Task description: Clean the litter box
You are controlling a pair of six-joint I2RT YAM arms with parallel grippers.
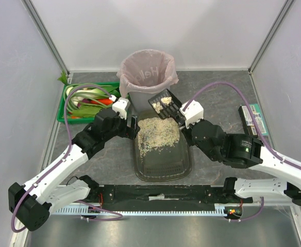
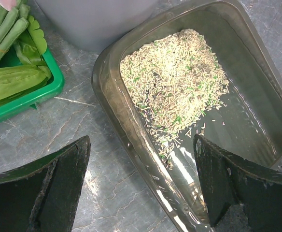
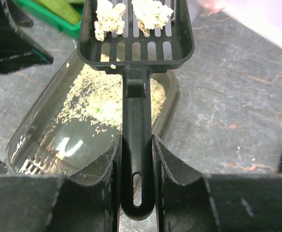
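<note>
The dark olive-grey litter box (image 1: 163, 175) lies at the table's middle, with beige litter (image 1: 158, 135) heaped in its far half. My right gripper (image 1: 184, 121) is shut on the handle (image 3: 137, 145) of a black slotted scoop (image 1: 166, 105). The scoop is raised over the box's far right corner, near the bin, and carries pale clumps (image 3: 131, 14). My left gripper (image 2: 141, 188) is open and hovers above the box's left rim (image 2: 131, 140). One finger (image 2: 63, 179) is outside over the table and the other (image 2: 223, 179) is above the box. Nothing is between them.
A grey bin lined with a pink bag (image 1: 146, 72) stands just beyond the litter box. A green crate of vegetables (image 1: 86, 100) sits at the far left, close to my left arm. A flat packet (image 1: 253, 121) lies at the right. Walls enclose three sides.
</note>
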